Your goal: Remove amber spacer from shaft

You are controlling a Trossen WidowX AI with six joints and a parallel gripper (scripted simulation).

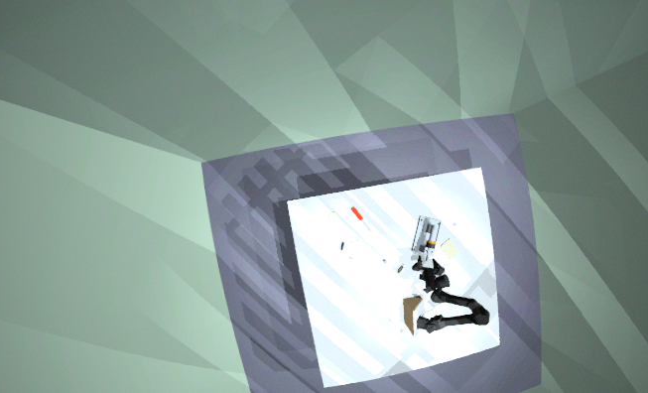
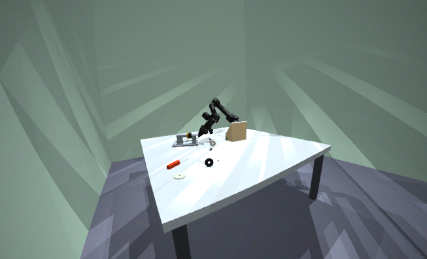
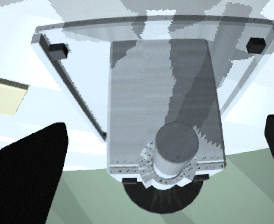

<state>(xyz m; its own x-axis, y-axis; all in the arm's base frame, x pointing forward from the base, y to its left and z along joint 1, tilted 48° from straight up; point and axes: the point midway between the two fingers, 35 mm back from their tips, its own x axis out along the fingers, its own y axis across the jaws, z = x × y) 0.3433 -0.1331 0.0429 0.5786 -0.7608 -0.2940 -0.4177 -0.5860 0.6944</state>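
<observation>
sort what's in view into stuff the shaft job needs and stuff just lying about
Needed:
- shaft
- amber spacer
- housing block
- gripper

Lying about:
- red-handled screwdriver
- black ring
- pale disc
- brown block
- pale yellow pad

Open gap either side of shaft end (image 3: pixel 177 142), block (image 3: pixel 163 90) behind

Red-handled screwdriver (image 1: pixel 356 213) lying far from arm (image 1: pixel 479 316); amber spacer (image 1: pixel 431 243) on shaft.
</observation>
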